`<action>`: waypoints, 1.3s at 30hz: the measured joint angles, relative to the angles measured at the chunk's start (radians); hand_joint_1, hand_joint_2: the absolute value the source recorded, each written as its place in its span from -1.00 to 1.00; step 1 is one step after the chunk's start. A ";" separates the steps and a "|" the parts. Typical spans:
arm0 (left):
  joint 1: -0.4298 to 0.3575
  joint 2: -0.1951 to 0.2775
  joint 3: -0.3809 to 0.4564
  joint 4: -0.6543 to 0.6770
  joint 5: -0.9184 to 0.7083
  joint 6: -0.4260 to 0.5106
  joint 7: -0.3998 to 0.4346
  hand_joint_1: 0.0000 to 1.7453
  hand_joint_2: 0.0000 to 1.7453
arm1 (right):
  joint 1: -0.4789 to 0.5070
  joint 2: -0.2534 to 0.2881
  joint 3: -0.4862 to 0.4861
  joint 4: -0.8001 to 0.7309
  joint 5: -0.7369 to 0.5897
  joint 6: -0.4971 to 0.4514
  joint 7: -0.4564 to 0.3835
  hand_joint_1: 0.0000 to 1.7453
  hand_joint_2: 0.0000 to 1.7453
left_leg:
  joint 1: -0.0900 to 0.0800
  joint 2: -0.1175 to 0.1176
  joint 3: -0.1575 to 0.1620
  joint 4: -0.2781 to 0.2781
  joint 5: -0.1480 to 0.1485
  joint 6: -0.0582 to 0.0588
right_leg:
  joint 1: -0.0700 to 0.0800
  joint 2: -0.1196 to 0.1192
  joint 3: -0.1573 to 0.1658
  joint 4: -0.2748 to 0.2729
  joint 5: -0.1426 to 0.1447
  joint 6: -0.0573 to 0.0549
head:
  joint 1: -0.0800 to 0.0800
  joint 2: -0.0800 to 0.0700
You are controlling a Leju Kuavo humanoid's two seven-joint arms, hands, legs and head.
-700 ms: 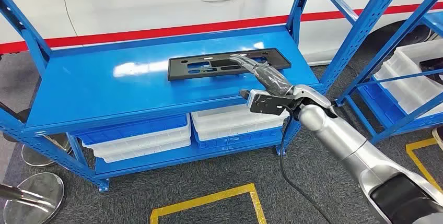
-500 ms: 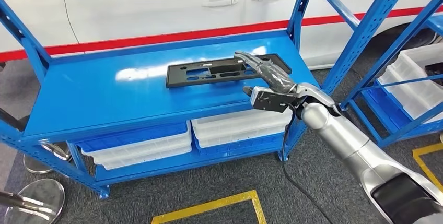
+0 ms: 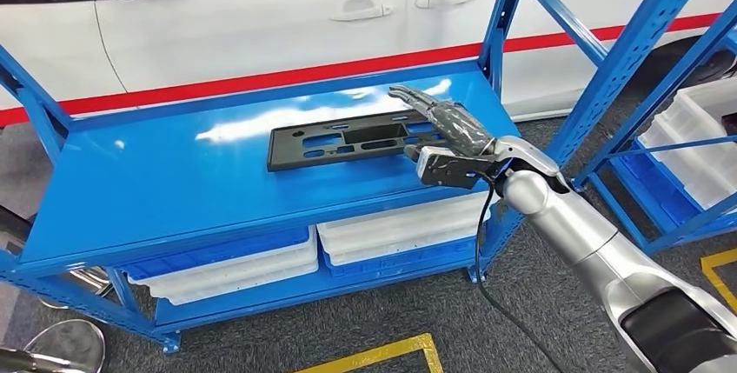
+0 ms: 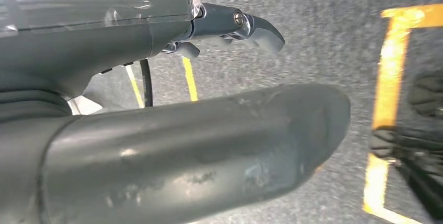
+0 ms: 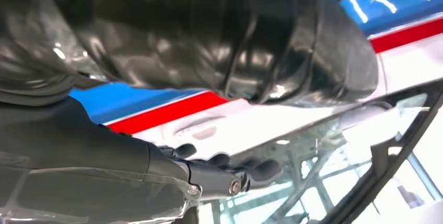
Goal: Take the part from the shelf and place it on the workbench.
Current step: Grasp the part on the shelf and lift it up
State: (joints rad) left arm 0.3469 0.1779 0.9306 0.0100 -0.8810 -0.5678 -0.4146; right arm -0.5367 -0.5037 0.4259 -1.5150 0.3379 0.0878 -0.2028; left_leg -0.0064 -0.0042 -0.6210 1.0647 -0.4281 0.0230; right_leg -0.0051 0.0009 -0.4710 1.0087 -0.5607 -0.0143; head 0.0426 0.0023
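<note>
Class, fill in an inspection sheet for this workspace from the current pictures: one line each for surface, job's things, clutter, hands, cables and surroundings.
Surface: blue top shelf of a blue rack, glossy, bare apart from the part.
Job's things: flat black part with slots lies on the top shelf, toward its right end.
Clutter: nothing seen on the top shelf; white bins sit on the lower shelf.
Hands: right hand is over the part's right end, fingers stretched; it holds nothing. Left hand hangs over the floor, holding nothing.
Cables: black cable hangs from the right wrist.
Surroundings: white car with red stripe behind; second rack at right; yellow floor lines.
</note>
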 joint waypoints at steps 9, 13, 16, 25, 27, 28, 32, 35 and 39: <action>0.001 -0.004 -0.015 0.000 0.017 0.002 0.004 -1.00 -1.00 | 0.004 0.000 0.008 -0.015 0.008 -0.002 0.001 -1.00 -1.00 | 0.007 -0.003 0.072 -0.073 -0.024 0.027 | -0.007 0.000 -0.069 0.148 -0.037 0.033 | 0.000 0.000; 0.000 -0.005 -0.017 0.000 0.018 0.002 0.004 -1.00 -1.00 | 0.006 0.000 0.008 -0.015 0.008 -0.002 0.001 -1.00 -1.00 | 0.007 -0.003 0.076 -0.073 -0.028 0.027 | -0.009 0.000 -0.095 0.183 -0.052 0.035 | 0.000 0.000; -0.003 -0.008 -0.026 0.000 0.027 0.001 0.005 -1.00 -1.00 | 0.017 0.000 0.014 -0.013 0.009 0.000 -0.001 -1.00 -1.00 | 0.011 -0.005 0.128 -0.069 -0.081 0.006 | -0.017 -0.003 -0.173 0.152 0.016 0.042 | 0.002 0.000; -0.010 -0.008 -0.053 0.000 0.062 -0.004 0.004 -1.00 -1.00 | 0.018 -0.002 0.024 -0.014 0.010 0.003 -0.006 -1.00 -1.00 | 0.018 -0.001 0.003 0.211 -0.208 -0.042 | -0.015 -0.003 -0.110 0.028 0.079 -0.009 | 0.003 0.000; -0.010 -0.008 -0.060 0.000 0.068 -0.004 0.005 -1.00 -1.00 | 0.020 -0.002 0.027 -0.014 0.011 0.003 -0.006 -1.00 0.00 | 0.017 -0.001 -0.031 0.211 -0.185 -0.037 | -0.009 -0.002 -0.094 0.028 0.066 -0.011 | 0.003 0.000; -0.010 -0.008 -0.064 0.000 0.071 -0.004 0.005 -1.00 -1.00 | 0.021 -0.003 0.028 -0.014 0.011 0.003 -0.007 -1.00 0.50 | 0.016 -0.001 -0.024 0.163 -0.140 -0.031 | -0.006 -0.001 -0.084 0.028 0.059 -0.011 | 0.003 0.000; -0.006 -0.008 -0.073 0.001 0.082 -0.004 0.004 -1.00 -1.00 | 0.030 -0.015 0.029 -0.015 0.011 0.004 -0.014 -1.00 1.00 | 0.002 -0.003 0.025 -0.011 -0.039 -0.002 | -0.001 0.000 -0.061 0.024 0.039 -0.002 | 0.003 0.000; 0.000 -0.008 -0.074 0.001 0.086 -0.004 0.002 -1.00 -1.00 | 0.043 -0.030 0.029 -0.017 0.010 0.005 -0.019 -1.00 1.00 | 0.002 -0.006 0.029 -0.027 -0.023 -0.010 | 0.001 -0.001 -0.057 0.023 0.033 0.000 | 0.003 0.000; -0.001 -0.010 -0.077 0.001 0.090 -0.004 0.004 -1.00 -1.00 | 0.047 -0.046 0.029 -0.018 0.008 0.006 -0.020 -1.00 1.00 | 0.000 -0.008 0.030 -0.030 -0.024 -0.009 | -0.001 -0.001 -0.052 0.012 0.034 0.000 | 0.004 0.000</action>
State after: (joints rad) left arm 0.3456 0.1682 0.8536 0.0107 -0.7910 -0.5723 -0.4102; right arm -0.4900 -0.5495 0.4551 -1.5331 0.3464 0.0937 -0.2232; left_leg -0.0067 -0.0119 -0.5908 1.0343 -0.4525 0.0136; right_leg -0.0063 -0.0002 -0.5225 1.0210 -0.5265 -0.0145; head 0.0462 0.0023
